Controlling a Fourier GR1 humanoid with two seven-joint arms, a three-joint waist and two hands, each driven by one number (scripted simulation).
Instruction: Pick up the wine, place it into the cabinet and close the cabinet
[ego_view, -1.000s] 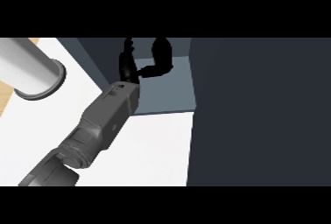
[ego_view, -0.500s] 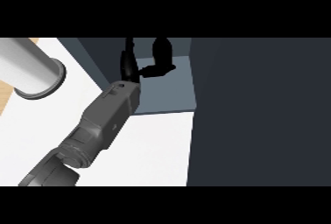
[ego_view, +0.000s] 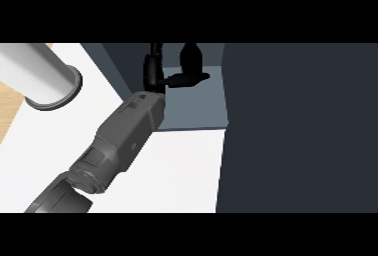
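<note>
Item 1, left hand (ego_view: 156, 80): you see it inside cabinet (ego_view: 199, 107) opening, fingers near-straight & spread, thumb out sideways, wine visible betw. them.
Item 2, wine: you see it inside cabinet opening, behind thumb.
Item 3, grey cylinder (ego_view: 40, 75): standing on counter (ego_view: 177, 165), upper left, well apart from hand.

Light is spread pretty evenly and flat here. The white surface (ego_view: 184, 165) is lit brightest, while the cabinet (ego_view: 295, 125) on the right is left really dark. The black hand (ego_view: 153, 72) is nearly swallowed by the dim shade behind it. Edges are not shown crisp throughout.
</note>
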